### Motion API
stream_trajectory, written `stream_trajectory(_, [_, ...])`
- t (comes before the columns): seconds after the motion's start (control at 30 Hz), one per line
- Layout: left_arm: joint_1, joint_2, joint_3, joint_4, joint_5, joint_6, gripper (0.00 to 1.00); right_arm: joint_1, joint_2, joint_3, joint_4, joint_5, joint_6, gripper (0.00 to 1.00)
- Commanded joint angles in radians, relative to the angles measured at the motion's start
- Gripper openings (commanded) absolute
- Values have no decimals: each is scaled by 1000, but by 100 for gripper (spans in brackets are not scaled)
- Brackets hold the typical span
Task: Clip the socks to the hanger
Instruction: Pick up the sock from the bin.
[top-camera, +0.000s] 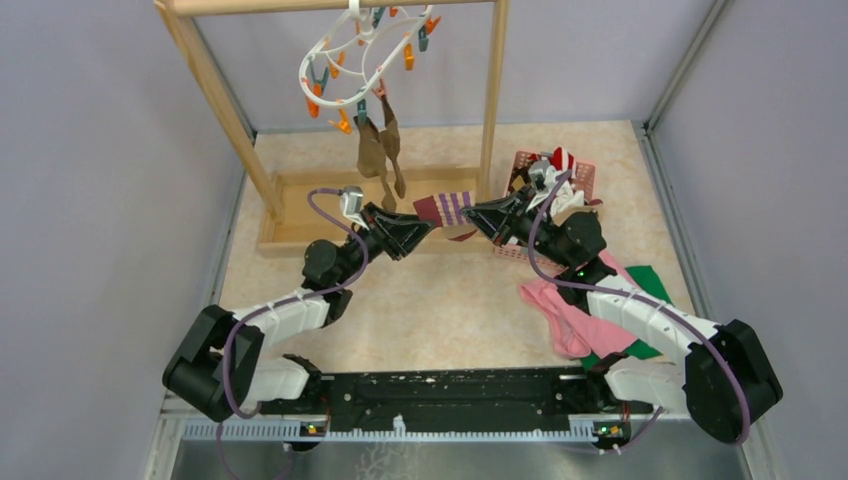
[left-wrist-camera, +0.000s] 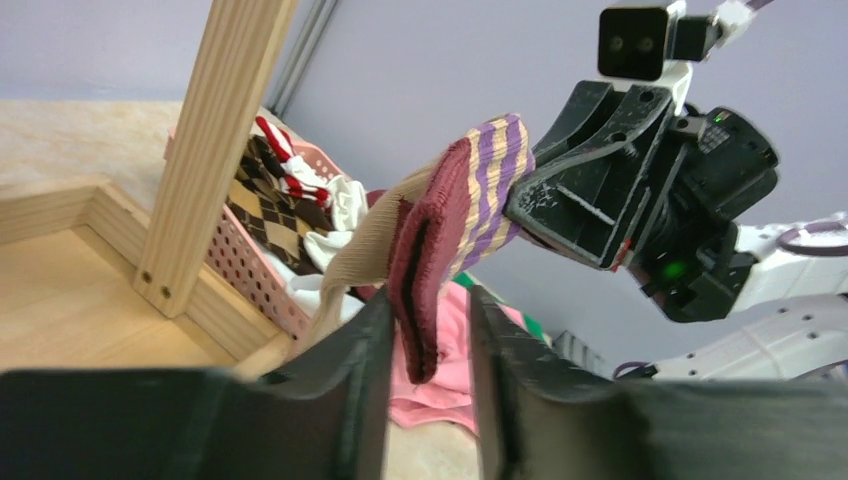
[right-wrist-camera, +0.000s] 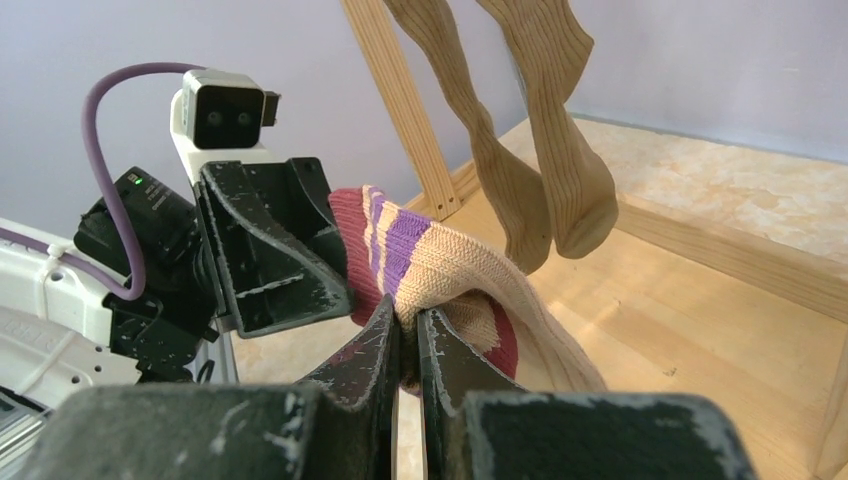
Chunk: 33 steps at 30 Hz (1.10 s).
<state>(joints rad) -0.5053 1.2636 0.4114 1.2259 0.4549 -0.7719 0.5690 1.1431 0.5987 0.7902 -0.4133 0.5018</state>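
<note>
a tan knit sock with a maroon cuff and purple stripes (top-camera: 448, 208) is stretched in the air between the two arms, above the beige speckled table (top-camera: 440, 300) and just in front of the light wooden rack frame (top-camera: 225, 100). the right gripper (right-wrist-camera: 405, 325) is clenched tight on the sock's striped band, its black fingers pinching the fabric. the left gripper (left-wrist-camera: 428, 310) straddles the maroon cuff edge, which hangs down between its fingers; they are not yet pressed together, and a gap shows on one side of the cuff. the white plastic oval ring hanger with orange and teal clips (top-camera: 345, 55) hangs from the rack's top bar, with two olive-brown ribbed socks (top-camera: 380, 150) clipped to it and dangling. a pink plastic basket (top-camera: 585, 170) at the right holds more socks, and a pink cloth (top-camera: 565, 315) and a green cloth (top-camera: 650, 280) lie near the right arm.
</note>
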Motion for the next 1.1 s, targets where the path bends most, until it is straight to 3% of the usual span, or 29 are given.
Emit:
stream_trajectory(0.0, [-3,14,42,32,-7,40,29,12,-6,41,64,-11,4,1])
stream_trajectory(0.2, [-3,-2,39,8,13,102,1,12,-7,36,62,-12,2,1])
stream_trajectory(0.23, [-2,-11,38,-8,18,121,0,11,-6,36,58,-12,-1,1])
stream_trajectory(0.37, [-2,-85,51,-159,48,237,0,11,-7,49,-1,-16,-44,11])
stream_trajectory(0.63, [-2,-319,194,-845,43,584,0,11,-34,61,-163,7,-200,53])
stream_trajectory(0.83, [-2,-354,320,-1202,46,821,0,11,-47,82,-205,1,-303,62])
stream_trajectory(0.97, [-2,-351,348,-1271,29,883,0,11,-27,100,-200,-9,-310,63])
stream_trajectory(1.07, [-2,-346,368,-1310,126,949,0,11,6,95,-120,-130,-331,69])
